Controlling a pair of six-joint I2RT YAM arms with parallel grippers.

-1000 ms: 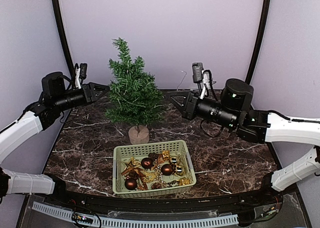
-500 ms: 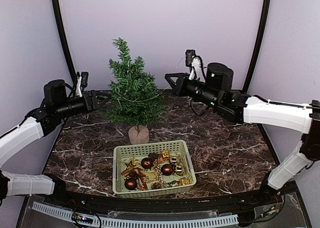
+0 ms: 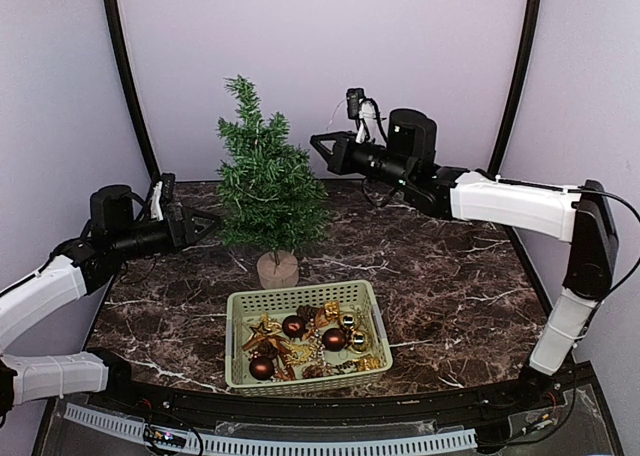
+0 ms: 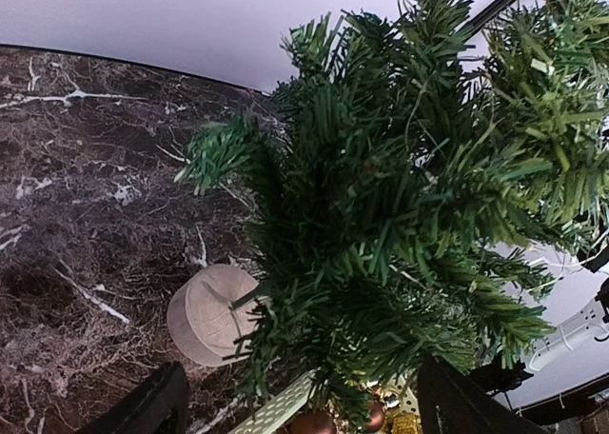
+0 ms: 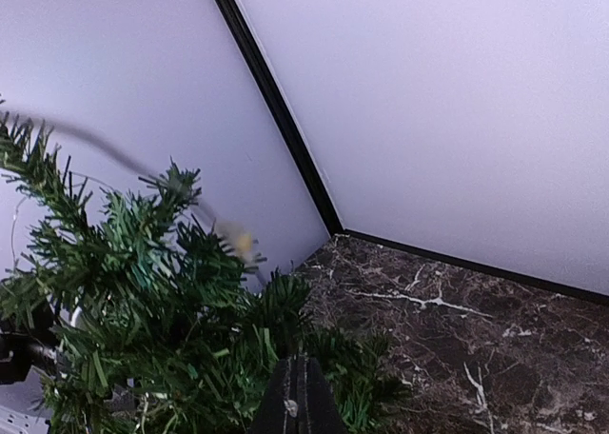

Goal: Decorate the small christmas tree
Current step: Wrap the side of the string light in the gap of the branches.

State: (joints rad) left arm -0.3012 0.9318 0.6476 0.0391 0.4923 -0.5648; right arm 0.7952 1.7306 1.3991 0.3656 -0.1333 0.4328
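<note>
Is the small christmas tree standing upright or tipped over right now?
Upright. In the top view the small christmas tree rises straight from its wooden base, which sits flat on the table.

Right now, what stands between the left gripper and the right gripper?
The small christmas tree stands between them: the left gripper is at its left side, the right gripper at its upper right. The top view shows this.
</note>
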